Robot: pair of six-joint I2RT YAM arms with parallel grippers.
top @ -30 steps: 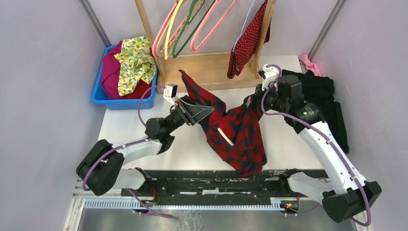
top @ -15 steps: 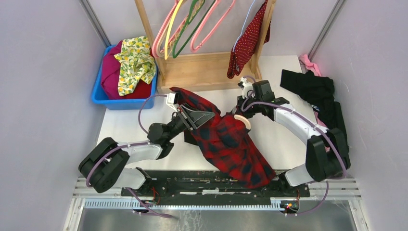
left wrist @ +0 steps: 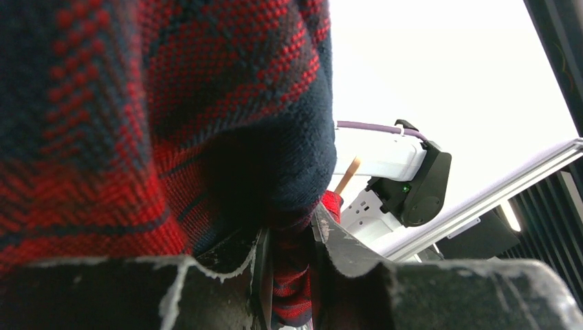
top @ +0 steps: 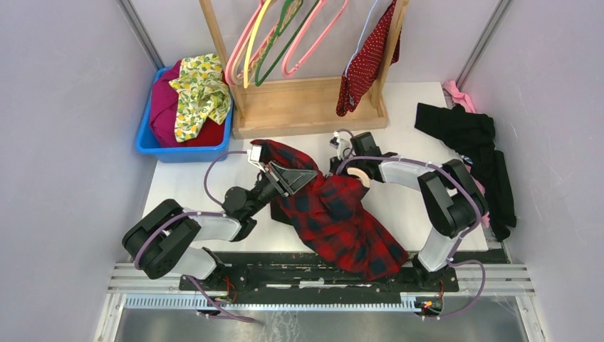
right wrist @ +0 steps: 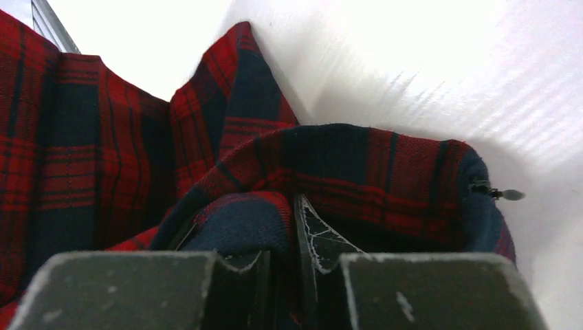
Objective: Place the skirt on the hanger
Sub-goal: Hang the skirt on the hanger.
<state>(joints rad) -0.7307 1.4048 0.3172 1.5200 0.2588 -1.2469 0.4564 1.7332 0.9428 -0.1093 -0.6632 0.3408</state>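
Landmark: 1 wooden rack [top: 306, 107], standing at the far middle of the table [top: 185, 185].
Skirt: 1 dark-red skirt [top: 367, 60] with white dots hangs at the rack's right end, against the right post, its hem reaching down to the rack's base.
Hanger: 1 thin lilac-blue hanger [top: 361, 32] sits at the same right end, its wire running up beside the skirt's top. The join between the 2 is cut off by the top of the view.
Other hangers on the rack: 2 pink hangers [top: 313, 39], 1 yellow hanger [top: 254, 43] and 1 green hanger [top: 285, 43], all left of the skirt.
Plaid garment: 1 red-and-black plaid garment [top: 335, 214] lies crumpled in front of the rack, stretching toward the arms' bases.
Wooden hanger: 1 curved pale wooden hanger [top: 362, 177] shows at the plaid garment's upper edge, in front of the rack's right half.
Left gripper: the left gripper [left wrist: 289, 237] is clamped on a fold of the plaid garment, in front of the rack's left half.
Right gripper: the right gripper [right wrist: 282, 240] has its jaws nearly together at a navy fold of the plaid garment. Whether it pinches the cloth cannot be told.
Bin: 1 blue bin [top: 146, 139] sits just left of the rack, holding 1 magenta cloth [top: 165, 107] and 1 lemon-print cloth [top: 199, 89].
Right of the rack: 1 black garment [top: 463, 132] and 1 small pink cloth [top: 456, 92].
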